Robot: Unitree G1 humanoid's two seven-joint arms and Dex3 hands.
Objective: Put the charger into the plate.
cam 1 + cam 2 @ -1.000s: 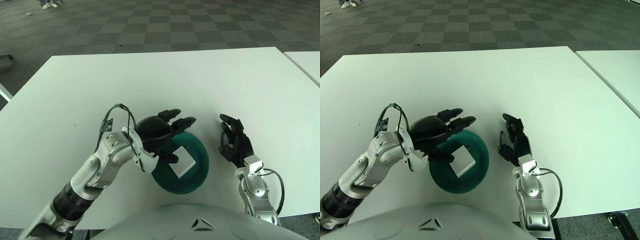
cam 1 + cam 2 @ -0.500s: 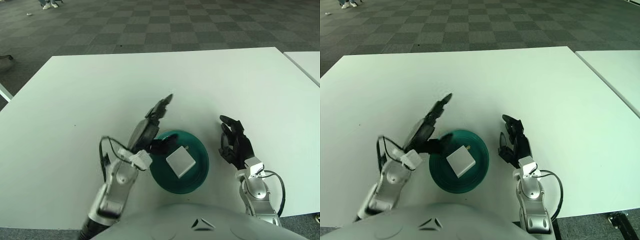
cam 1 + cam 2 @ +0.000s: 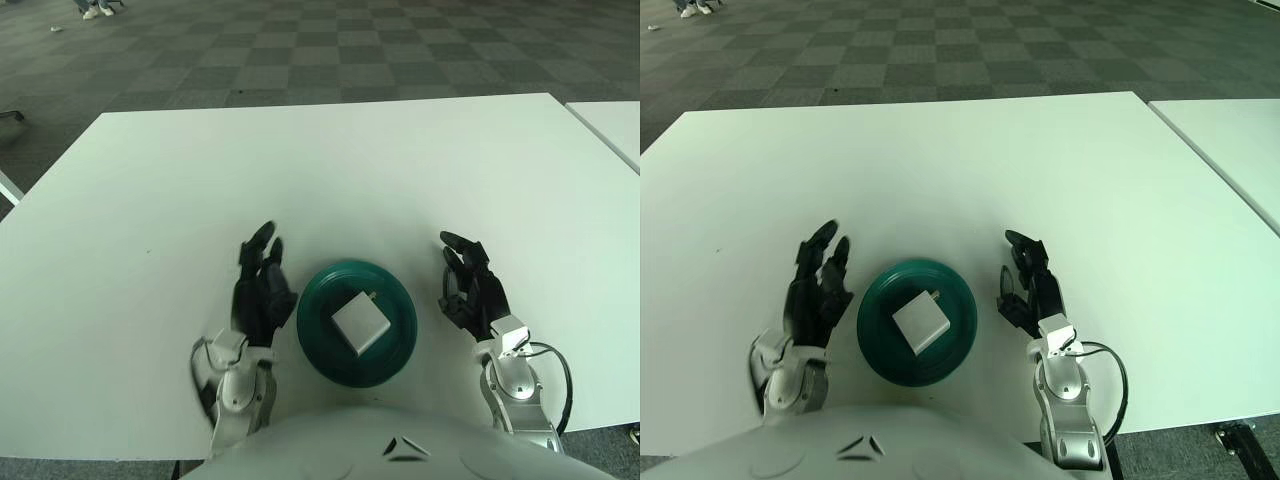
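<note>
A white square charger (image 3: 359,323) lies inside the dark green plate (image 3: 318,345) near the table's front edge. Nothing touches it. My left hand (image 3: 260,288) shows just left of the plate, fingers spread and pointing away from me, holding nothing. On the plate's right side my right hand (image 3: 468,285) stays idle with relaxed, open fingers.
The white table (image 3: 330,170) stretches far behind the plate. A second white table (image 3: 612,125) stands at the right edge, across a narrow gap. Checkered carpet (image 3: 300,50) lies beyond.
My left hand has drawn back from over the plate to its left side, arm folded in toward my body. The charger stays in the plate. The right hand has not moved.
</note>
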